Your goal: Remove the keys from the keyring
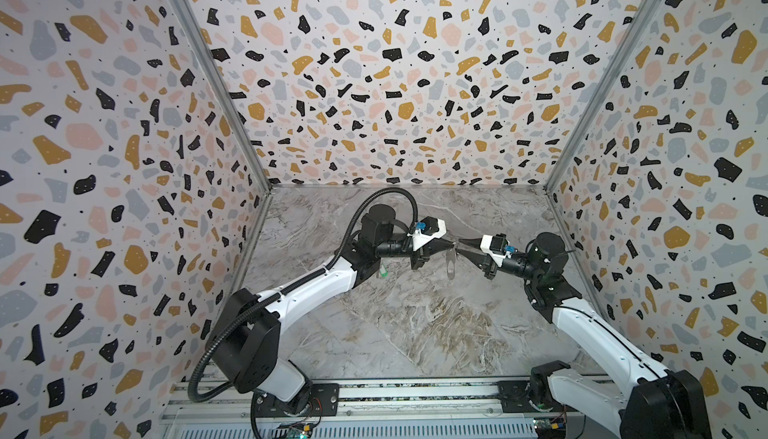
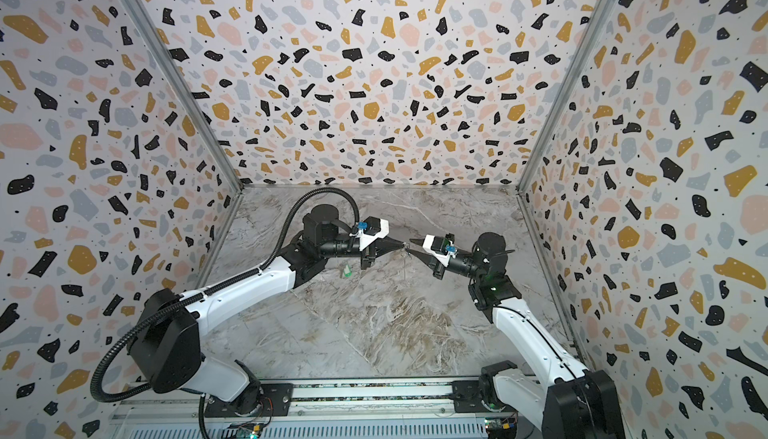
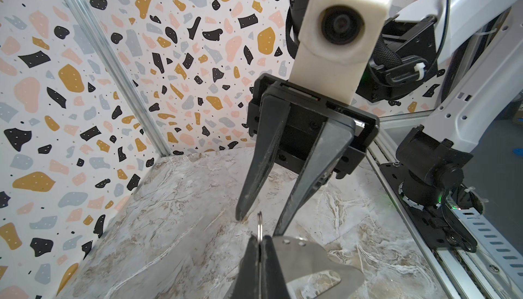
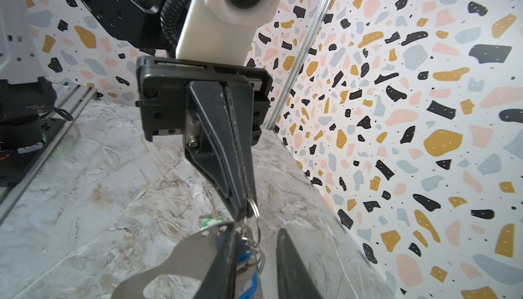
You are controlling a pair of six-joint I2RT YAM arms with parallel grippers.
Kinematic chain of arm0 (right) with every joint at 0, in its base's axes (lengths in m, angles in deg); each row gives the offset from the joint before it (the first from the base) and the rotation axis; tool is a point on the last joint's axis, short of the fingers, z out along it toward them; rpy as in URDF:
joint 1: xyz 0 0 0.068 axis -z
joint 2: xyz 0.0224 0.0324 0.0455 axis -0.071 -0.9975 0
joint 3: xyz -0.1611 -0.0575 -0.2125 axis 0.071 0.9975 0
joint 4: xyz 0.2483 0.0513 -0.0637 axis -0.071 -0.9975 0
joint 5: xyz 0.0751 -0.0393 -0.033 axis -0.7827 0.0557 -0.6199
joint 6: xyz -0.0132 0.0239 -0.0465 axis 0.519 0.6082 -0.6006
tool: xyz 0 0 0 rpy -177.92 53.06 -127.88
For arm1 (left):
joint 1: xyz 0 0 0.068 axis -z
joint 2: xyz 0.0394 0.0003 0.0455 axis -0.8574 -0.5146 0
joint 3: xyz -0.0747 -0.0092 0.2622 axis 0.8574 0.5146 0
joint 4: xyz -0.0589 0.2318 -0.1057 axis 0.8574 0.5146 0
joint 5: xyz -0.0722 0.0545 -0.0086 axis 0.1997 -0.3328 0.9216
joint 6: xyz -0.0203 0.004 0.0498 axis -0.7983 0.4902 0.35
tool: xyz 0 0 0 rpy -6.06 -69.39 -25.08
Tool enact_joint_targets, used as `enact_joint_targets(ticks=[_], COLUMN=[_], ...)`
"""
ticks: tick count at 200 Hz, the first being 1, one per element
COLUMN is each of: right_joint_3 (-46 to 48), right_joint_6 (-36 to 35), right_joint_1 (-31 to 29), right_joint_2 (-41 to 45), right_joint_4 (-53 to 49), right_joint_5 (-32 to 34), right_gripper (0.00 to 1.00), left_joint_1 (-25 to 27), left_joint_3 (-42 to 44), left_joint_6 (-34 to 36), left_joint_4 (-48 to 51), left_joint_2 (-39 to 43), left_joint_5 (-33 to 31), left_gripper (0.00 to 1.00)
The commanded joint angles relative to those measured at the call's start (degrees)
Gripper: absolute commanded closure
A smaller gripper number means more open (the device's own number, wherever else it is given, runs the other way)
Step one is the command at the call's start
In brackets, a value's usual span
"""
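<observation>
The keyring's grey metal tab [image 3: 311,258] [image 4: 184,255] [image 1: 451,264] hangs above the marble table from its wire ring [image 3: 259,224] [image 4: 256,207]. My left gripper [image 3: 259,238] [image 1: 452,244] [image 2: 404,245] is shut on that ring. My right gripper [image 4: 256,229] [image 1: 458,247] [image 2: 410,247] faces it tip to tip, jaws apart around the ring. The blue-tagged key [image 4: 244,252] hangs from the ring against one right finger, clear of the other. The green-tagged key [image 4: 210,217] [image 1: 382,271] [image 2: 346,270] lies loose on the table under the left arm.
Terrazzo-patterned walls [image 1: 395,83] enclose the marble table [image 1: 415,324] at the back and both sides. The arms' mounting rail [image 1: 415,399] runs along the front edge. Both grippers meet above the table's far middle.
</observation>
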Motion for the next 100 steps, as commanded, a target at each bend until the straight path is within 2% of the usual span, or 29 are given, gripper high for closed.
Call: enact_joint_targets(ticks=[1,100], right_joint_3=[-2.59,-2.27], right_joint_6=[1.87,2.76], right_joint_1=[0.31,0.55], right_joint_2=[-0.47,-1.17], right_joint_4=[-0.52,0.91], right_joint_5=[-2.96,-4.70], right_gripper=[0.78,1.00], left_joint_1=[-0.27,-0.27], left_joint_3=[-2.65,-3.85], left_joint_6=[1.47,3.97], left_joint_4=[-0.76,2.69], left_joint_2=[0.09,0.16], left_joint_5=[2.06,1.90], left_gripper=[1.00,1.00])
